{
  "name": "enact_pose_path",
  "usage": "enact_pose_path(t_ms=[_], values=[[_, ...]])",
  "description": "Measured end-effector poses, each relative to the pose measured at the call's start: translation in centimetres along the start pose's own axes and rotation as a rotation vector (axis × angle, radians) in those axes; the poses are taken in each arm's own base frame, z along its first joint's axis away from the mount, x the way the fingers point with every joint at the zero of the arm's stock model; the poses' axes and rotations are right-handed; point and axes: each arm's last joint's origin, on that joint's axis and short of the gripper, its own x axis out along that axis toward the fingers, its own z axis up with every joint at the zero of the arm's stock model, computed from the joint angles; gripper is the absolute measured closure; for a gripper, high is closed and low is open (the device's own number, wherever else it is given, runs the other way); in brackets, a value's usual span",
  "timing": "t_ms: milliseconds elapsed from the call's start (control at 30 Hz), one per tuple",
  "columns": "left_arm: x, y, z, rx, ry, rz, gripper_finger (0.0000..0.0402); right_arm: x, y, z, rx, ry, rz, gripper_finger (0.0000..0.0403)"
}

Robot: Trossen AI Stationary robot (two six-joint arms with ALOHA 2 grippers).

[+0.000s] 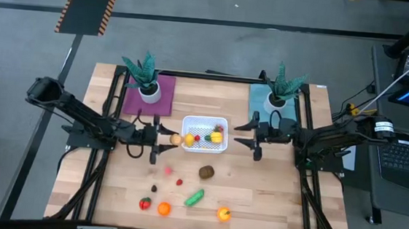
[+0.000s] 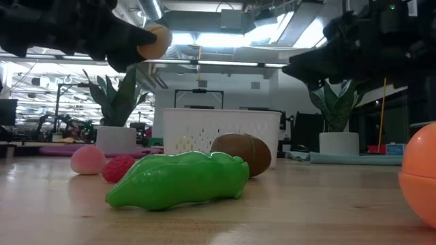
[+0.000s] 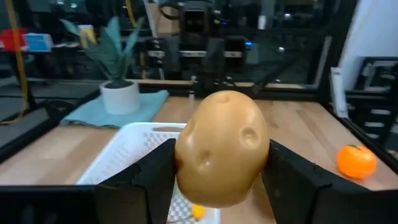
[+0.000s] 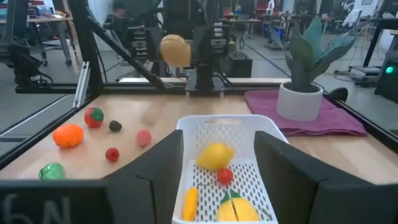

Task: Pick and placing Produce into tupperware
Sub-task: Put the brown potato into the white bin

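We held the potato (image 3: 222, 147) in the left hand (image 1: 160, 137), raised just beside the tub's (image 1: 203, 148) left rim; we judged it should clear that rim before release. The right hand (image 1: 252, 136) waited half-open beside the tub's right rim.

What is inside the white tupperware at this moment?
The tupperware holds a yellow lemon-like piece, a small red piece, a thin orange-yellow piece and another yellow piece. The right gripper's fingers hide its near corners.

Tan potato (image 3: 222, 148) held at white tupperware's (image 1: 203, 149) edge; inside, yellow, red, perhaps orange produce (image 4: 215, 155).
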Motion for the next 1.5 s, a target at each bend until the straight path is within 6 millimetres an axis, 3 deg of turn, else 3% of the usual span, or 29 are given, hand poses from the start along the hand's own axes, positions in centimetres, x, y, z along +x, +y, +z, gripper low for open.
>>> enact_pose_path(t_ms=[467,1067,1500], values=[[0.8,2.0,0.5,-0.036,-0.014,0.042,0.0202,0.0,0.0,-0.5,0.033,0.047,-0.001,0.0203],[8.4,5.7,2.0,0.044,0.038,0.016,0.0202,0.0,0.0,-0.6,0.038,0.058,-0.002,0.0203],[8.6,6.0,1.7,0.025,0.054,0.013,0.0202,-0.1,0.0,-1.0,0.064,0.103,-0.004,0.0203]])
